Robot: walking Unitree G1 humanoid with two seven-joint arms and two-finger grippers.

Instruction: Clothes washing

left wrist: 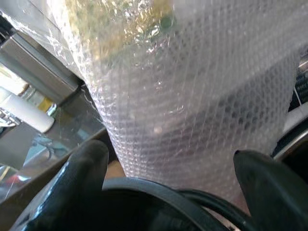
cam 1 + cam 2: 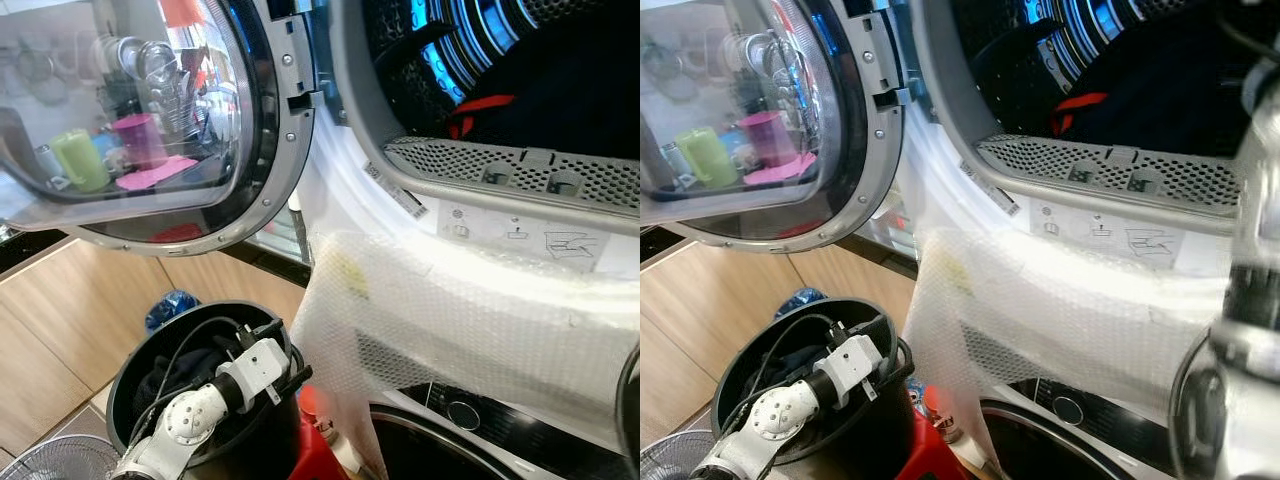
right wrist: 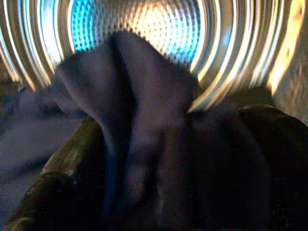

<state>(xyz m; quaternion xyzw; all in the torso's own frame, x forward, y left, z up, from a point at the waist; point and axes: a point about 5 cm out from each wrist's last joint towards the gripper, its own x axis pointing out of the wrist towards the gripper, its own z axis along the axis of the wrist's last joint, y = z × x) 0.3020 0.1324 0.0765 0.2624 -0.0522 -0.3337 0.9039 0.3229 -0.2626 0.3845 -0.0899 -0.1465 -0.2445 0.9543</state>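
Two arms are busy at the open washing machine (image 2: pixel 470 215). The right gripper (image 3: pixel 159 192) is inside the drum (image 3: pixel 144 29), its fingers spread wide around a dark cloth (image 3: pixel 139 110) bunched between them. The left gripper (image 1: pixel 168 178) hangs spread and empty over the black basket (image 2: pixel 135 375), beside bubble wrap (image 2: pixel 450 330).

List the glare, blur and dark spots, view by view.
Eye views: the door glass mirrors cups and dishes, and the right arm is a blurred mass. Left wrist view: bubble wrap glints. Right wrist view: lit drum is bright, dark garment murky and soft.
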